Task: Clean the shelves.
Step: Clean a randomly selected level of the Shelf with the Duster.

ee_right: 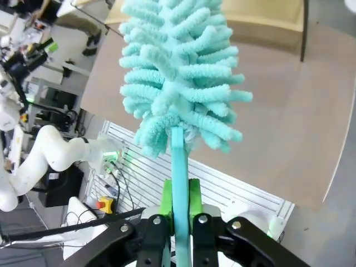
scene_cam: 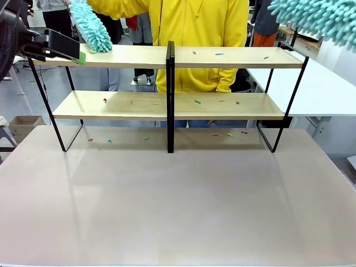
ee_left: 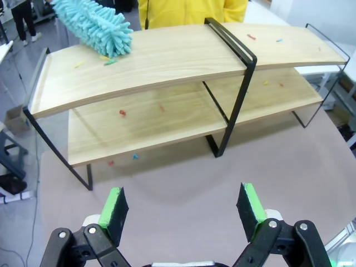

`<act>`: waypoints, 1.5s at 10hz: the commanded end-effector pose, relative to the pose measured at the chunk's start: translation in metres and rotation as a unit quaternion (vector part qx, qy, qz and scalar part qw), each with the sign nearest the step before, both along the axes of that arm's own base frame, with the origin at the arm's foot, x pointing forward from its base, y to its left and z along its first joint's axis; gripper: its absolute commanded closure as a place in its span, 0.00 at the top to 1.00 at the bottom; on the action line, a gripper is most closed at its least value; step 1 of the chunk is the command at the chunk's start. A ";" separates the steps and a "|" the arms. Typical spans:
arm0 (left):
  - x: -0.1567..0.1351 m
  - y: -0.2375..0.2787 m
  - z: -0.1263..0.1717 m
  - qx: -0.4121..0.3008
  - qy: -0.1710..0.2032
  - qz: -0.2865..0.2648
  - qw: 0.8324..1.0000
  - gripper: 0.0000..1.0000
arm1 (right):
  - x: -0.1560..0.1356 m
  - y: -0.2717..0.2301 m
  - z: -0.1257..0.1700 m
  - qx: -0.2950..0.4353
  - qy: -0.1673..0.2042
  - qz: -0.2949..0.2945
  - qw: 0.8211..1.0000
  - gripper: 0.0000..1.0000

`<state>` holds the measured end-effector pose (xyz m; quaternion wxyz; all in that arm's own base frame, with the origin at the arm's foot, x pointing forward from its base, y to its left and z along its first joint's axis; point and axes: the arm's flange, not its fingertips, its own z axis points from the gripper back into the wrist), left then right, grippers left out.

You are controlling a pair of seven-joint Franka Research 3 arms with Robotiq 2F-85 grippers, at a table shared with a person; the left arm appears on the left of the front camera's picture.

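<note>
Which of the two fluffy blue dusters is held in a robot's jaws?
The one at the front view's upper right: the right wrist view shows the jaws closed on its handle. The other touches the top shelf.

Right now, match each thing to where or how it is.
1. left gripper
2. right gripper
3. yellow hoodie
4. cardboard box

A. worn by the person across the table
B. shut on a teal duster's handle
C. on the floor, beyond the rack's left end
D. open, nothing between its fingers

1-D; 2-B; 3-A; 4-C
</note>
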<state>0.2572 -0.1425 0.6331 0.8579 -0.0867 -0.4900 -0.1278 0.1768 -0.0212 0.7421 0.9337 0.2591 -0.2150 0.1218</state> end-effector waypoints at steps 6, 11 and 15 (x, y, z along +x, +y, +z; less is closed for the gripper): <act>0.001 0.001 0.000 0.000 -0.001 0.002 1.000 1.00 | 0.192 0.177 -0.010 -0.099 -0.032 -0.052 0.993 0.12; 0.001 0.001 0.000 0.000 -0.001 0.002 1.000 1.00 | 0.259 0.252 -0.050 -0.114 0.015 -0.032 0.993 0.12; 0.001 0.001 0.000 0.000 -0.001 0.002 1.000 1.00 | 0.271 0.242 -0.073 -0.129 0.044 -0.072 0.988 0.12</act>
